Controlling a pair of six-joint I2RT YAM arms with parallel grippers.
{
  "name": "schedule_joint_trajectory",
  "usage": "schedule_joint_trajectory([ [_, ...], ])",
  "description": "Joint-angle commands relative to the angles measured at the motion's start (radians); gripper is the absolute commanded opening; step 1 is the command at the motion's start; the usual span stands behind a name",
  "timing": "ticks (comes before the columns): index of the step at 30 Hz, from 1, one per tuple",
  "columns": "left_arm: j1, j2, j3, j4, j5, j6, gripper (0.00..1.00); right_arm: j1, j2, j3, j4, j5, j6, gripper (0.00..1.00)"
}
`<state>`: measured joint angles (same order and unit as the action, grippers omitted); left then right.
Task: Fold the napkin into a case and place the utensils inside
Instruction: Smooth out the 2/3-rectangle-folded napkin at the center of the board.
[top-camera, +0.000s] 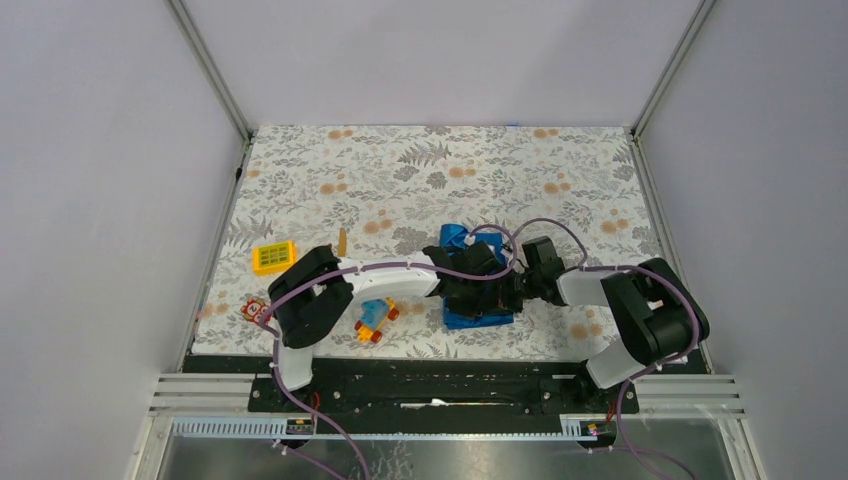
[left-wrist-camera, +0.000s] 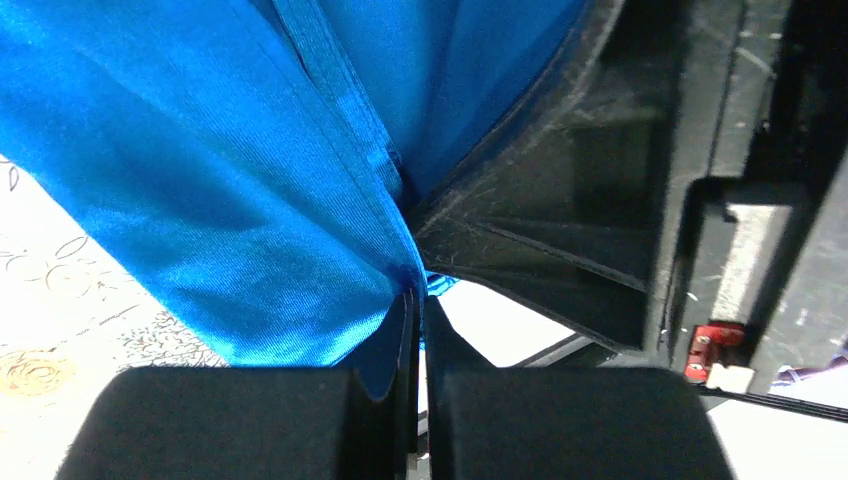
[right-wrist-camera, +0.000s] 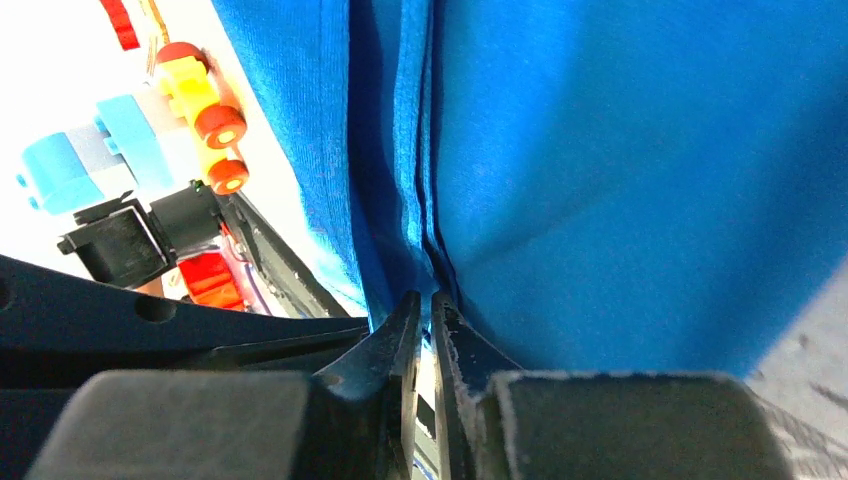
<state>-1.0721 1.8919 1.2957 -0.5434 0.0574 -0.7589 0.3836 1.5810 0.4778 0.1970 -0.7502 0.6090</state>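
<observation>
Floral tabletop (top-camera: 400, 170) bears folded napkin (top-camera: 480, 318), long axis near-to-far.

Desk (top-camera: 430, 165): leaf-and-flower cover, grey with orange blooms. Walls (top-camera: 430, 55): plain pale grey, three sides. Corner posts (top-camera: 208, 65): metal. Light: even.

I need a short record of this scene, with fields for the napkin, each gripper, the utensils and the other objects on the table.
napkin: blue napkin, bunched in folds near the table's middle, under both grippers
left gripper: left gripper shut on the napkin
right gripper: right gripper shut on a fold of the napkin
utensils: one golden utensil partly visible near the yellow block, outside the napkin
other objects: red block and toy car, left of the napkin
</observation>
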Motion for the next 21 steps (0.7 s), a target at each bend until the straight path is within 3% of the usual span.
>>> schedule_joint_trajectory([
  [1,-0.002,0.01,0.022,0.056,0.029,0.004,0.03,0.01,-0.078,-0.017,-0.067,0.108,0.04,0.15],
  [15,-0.002,0.028,0.041,0.098,0.03,-0.009,0.06,0.01,-0.092,-0.041,-0.065,0.105,0.069,0.13],
  [21,-0.001,0.063,0.062,0.095,0.024,-0.002,0.08,0.005,-0.191,0.027,-0.253,0.196,0.014,0.15],
])
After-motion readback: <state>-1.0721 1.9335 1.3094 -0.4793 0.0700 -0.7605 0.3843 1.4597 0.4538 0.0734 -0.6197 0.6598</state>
